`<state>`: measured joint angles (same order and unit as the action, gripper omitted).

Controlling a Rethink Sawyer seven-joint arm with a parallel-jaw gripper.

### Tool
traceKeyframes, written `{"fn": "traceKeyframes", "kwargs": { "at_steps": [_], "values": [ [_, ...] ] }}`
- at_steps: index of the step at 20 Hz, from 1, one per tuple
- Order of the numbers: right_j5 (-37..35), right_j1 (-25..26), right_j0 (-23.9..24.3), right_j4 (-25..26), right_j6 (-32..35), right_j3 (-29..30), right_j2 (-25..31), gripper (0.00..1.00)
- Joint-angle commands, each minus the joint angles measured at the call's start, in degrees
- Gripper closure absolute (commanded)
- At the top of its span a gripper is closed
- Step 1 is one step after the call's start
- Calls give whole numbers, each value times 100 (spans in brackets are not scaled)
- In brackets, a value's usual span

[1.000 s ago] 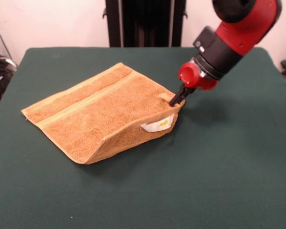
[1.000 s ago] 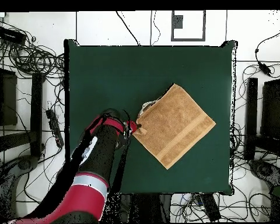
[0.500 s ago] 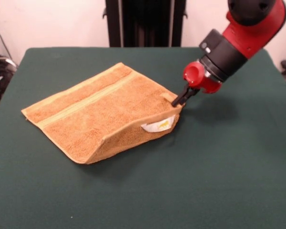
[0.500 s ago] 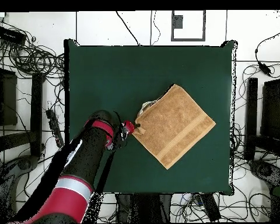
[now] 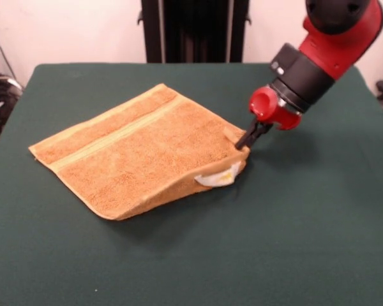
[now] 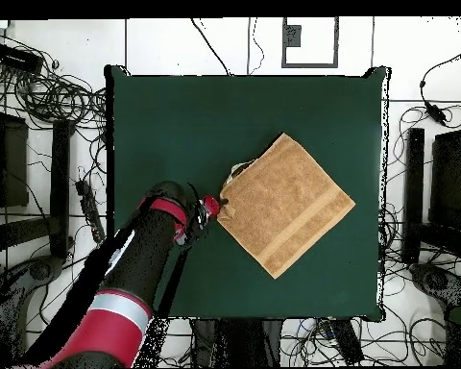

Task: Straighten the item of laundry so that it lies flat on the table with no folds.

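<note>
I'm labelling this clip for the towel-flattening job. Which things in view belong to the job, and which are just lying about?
Belongs to the job:
- towel, one corner raised off the table
- white label under that corner
- green table
- gripper shut on the raised corner

Just lying about:
- cables on the floor
- black stand behind the table

Towel [image 5: 137,153] corner under the end effector [image 5: 245,142] lower, nearer the table [image 5: 306,217]; white label [image 5: 217,178] flatter.
</note>
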<state>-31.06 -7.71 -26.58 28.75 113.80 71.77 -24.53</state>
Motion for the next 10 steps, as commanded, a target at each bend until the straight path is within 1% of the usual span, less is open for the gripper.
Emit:
{"fn": "traceKeyframes", "kwargs": {
  "at_steps": [1,5,6,8,10],
  "values": [
    [1016,138,-87,-331,1312,-540,544,100],
    [1323,62,-9,-416,1238,-578,642,100],
    [1397,-11,54,-437,1137,-545,745,100],
    [1509,-51,57,-505,1172,-535,758,100],
    [1487,-98,84,-554,1078,-516,821,100]
  ]
}}
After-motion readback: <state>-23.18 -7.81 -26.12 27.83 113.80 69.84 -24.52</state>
